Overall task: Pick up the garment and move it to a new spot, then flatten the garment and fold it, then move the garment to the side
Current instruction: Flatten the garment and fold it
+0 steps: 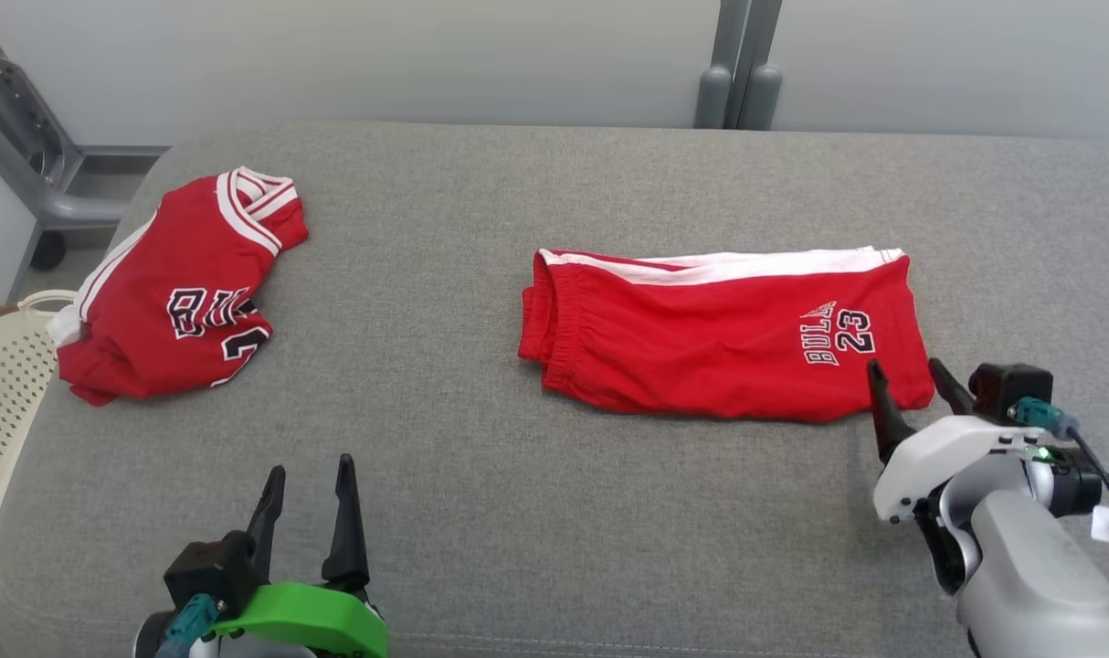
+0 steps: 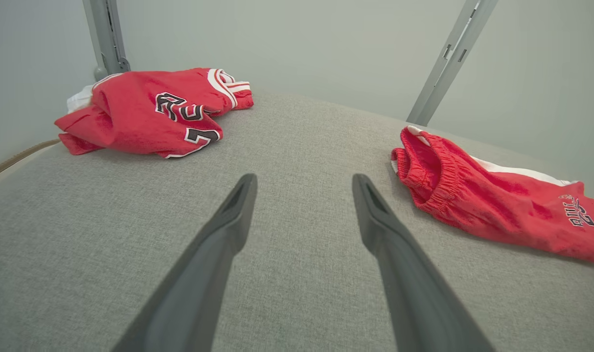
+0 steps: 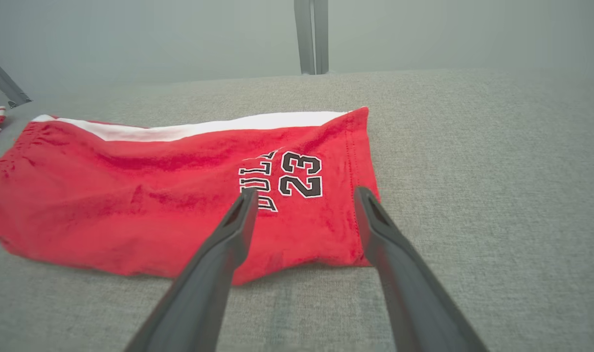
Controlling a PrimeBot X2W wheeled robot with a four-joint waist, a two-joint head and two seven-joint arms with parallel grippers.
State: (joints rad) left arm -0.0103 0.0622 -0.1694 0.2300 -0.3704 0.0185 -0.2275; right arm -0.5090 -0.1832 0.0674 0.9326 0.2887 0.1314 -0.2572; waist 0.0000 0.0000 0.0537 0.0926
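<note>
Worktop of grey padded fabric [image 1: 536,530], seen from above. Nearest, by the front edge, the left fingers [image 1: 344,521] stand spread wide and empty, well apart from any cloth. The right fingers [image 1: 881,402], also spread wide and holding nothing, point at the near right corner of the folded red shorts with a white side stripe [image 1: 701,338]. The shorts lie mid-worktop, long axis left to right, waistband leftward, so the right arm is nearer. Far left lies a crumpled red jersey [image 1: 171,292].

Shorts [image 1: 719,338] right of centre on table [image 1: 481,475]; jersey [image 1: 175,292] well apart, left (basket [image 1: 6,384] beside table's left edge).
</note>
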